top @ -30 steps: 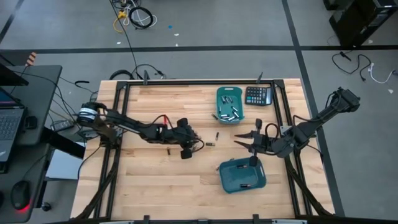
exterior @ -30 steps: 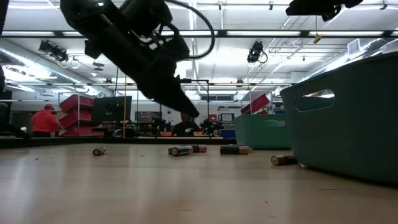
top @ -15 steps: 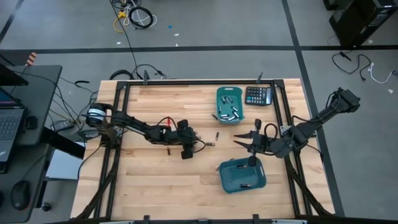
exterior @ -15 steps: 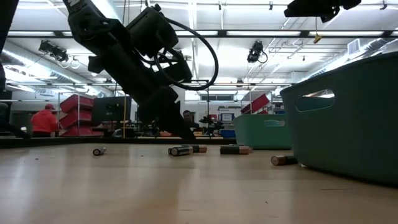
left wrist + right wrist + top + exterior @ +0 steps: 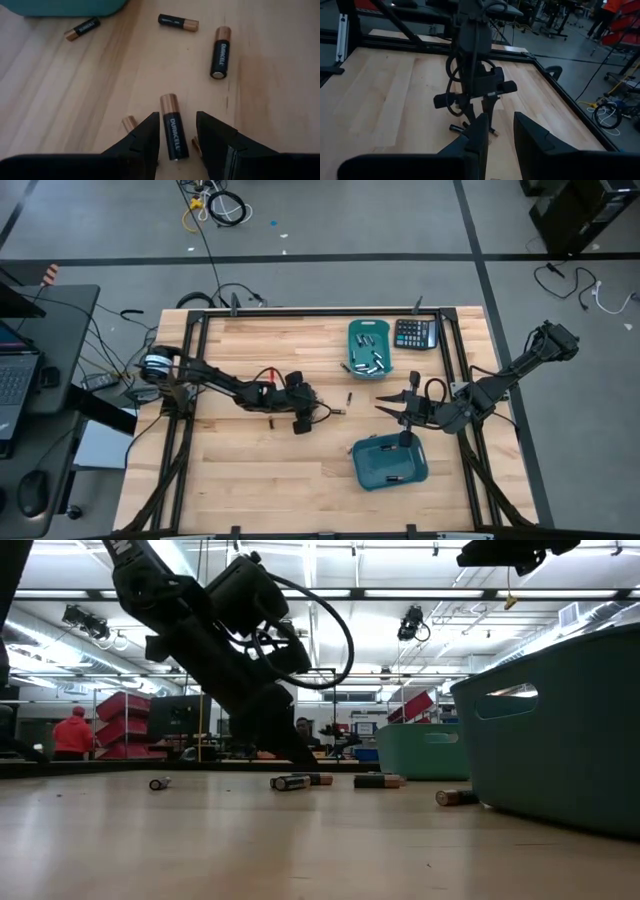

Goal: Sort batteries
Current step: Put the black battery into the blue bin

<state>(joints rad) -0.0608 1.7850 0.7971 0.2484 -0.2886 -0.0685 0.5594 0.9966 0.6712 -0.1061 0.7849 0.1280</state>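
Observation:
Several black-and-copper batteries lie loose on the wooden table's middle (image 5: 338, 412), (image 5: 290, 781). In the left wrist view one battery (image 5: 173, 127) lies lengthwise between the fingers of my left gripper (image 5: 176, 142), which is open, low over the table (image 5: 312, 412) and straddles it. Two more copper ends show under the fingers. Other batteries (image 5: 221, 52), (image 5: 178, 22) lie farther ahead. My right gripper (image 5: 382, 406), (image 5: 497, 132) hangs open and empty above the table's right half, between the two teal bins.
The far teal bin (image 5: 368, 347) holds several batteries, with a black calculator (image 5: 415, 333) beside it. The near teal bin (image 5: 390, 462) stands at the front right, and a battery (image 5: 455, 797) lies against it. A single battery (image 5: 270, 422) lies left of the left gripper.
My left gripper has come down toward the table and tipped a little further downward over the loose batteries at the middle, its fingers staying open. The batteries have not moved.

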